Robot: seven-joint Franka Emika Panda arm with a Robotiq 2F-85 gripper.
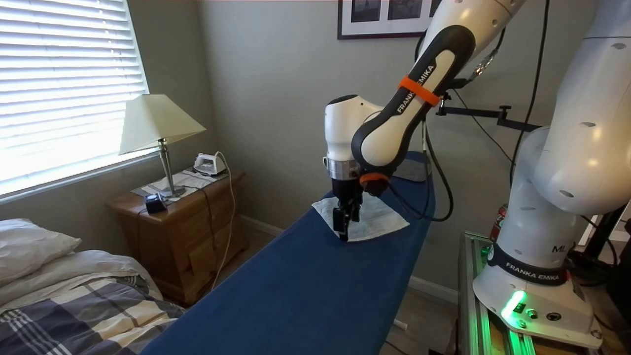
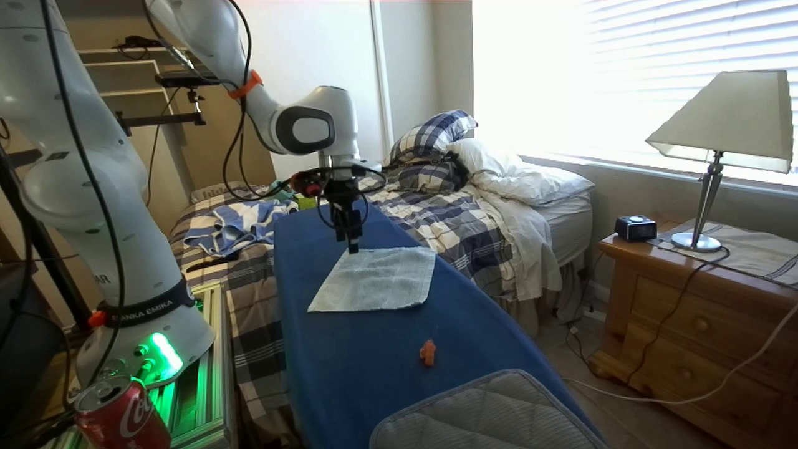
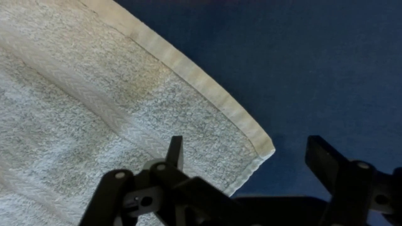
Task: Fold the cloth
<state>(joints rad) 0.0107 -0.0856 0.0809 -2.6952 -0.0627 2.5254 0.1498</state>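
Note:
The cloth is a thin white terry fabric with a stitched hem. It lies spread out and flat on the blue board, in an exterior view and also in an exterior view. In the wrist view the cloth fills the left side, and one corner points right. My gripper is open, with the cloth's corner between its two fingers. One finger is over the cloth and one over the bare blue surface. In both exterior views the gripper points down at the cloth's corner. Whether the fingertips touch the surface cannot be told.
The blue ironing board runs lengthwise under the cloth. A small orange object and a grey quilted pad lie on it. A bed and a nightstand with a lamp and an iron stand nearby.

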